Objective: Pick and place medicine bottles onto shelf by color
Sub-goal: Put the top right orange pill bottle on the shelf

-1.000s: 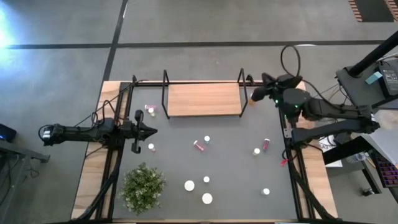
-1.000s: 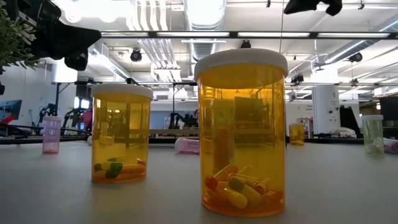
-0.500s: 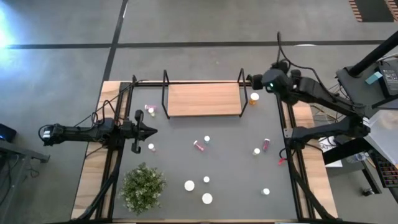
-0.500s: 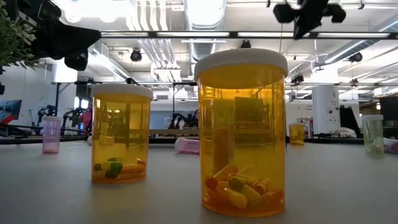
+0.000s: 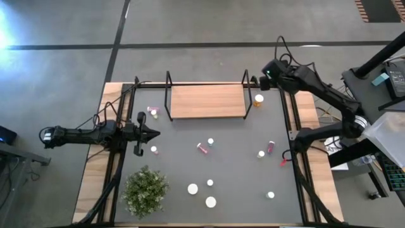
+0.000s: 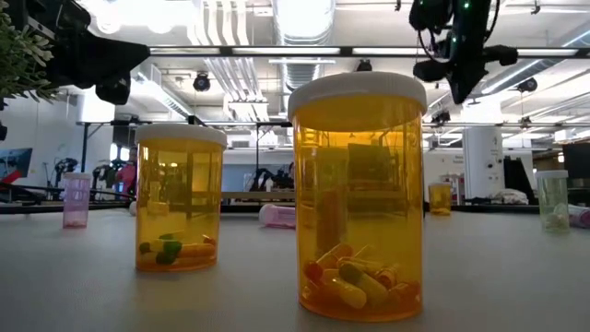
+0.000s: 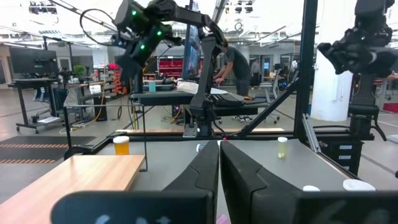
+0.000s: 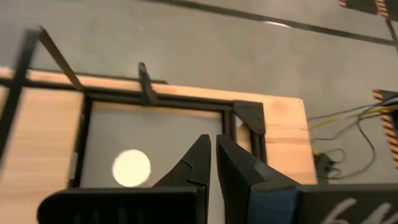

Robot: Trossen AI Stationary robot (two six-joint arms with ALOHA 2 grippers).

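1. The jaws of the right gripper [image 8: 211, 155] are seen pressed together with nothing between them, raised above the far right corner of the worktop [image 5: 240, 171]; in the right wrist view a white bottle cap [image 8: 132, 168] is seen below and just to one side of the fingers.

2. That cap is judged to belong to the orange bottle [image 5: 258, 99], which stands upright on the worktop just beside the right end of the shelf [image 5: 205, 101], near its black wire frame, and is touched by nothing.

3. The jaws of the left gripper [image 5: 154, 132] are likewise shut and empty; the left arm is held well above the left side of the worktop, pointing toward the middle, apparently waiting.

4. The shelf board is seen bare. The other medicine bottles are scattered across the worktop: one [image 5: 152, 111] near the shelf's left end, a pink one [image 5: 203, 147] lying at the centre, another pink one [image 5: 271, 147] toward the right, and several white-capped ones nearer the front beside the potted plant [image 5: 146, 190].

5. The step in hand is judged to be an early pick, with sorting barely begun. For the next move, the right jaws would need to be opened, lowered around the orange bottle and closed on its body before it is lifted over the wire frame onto the board.
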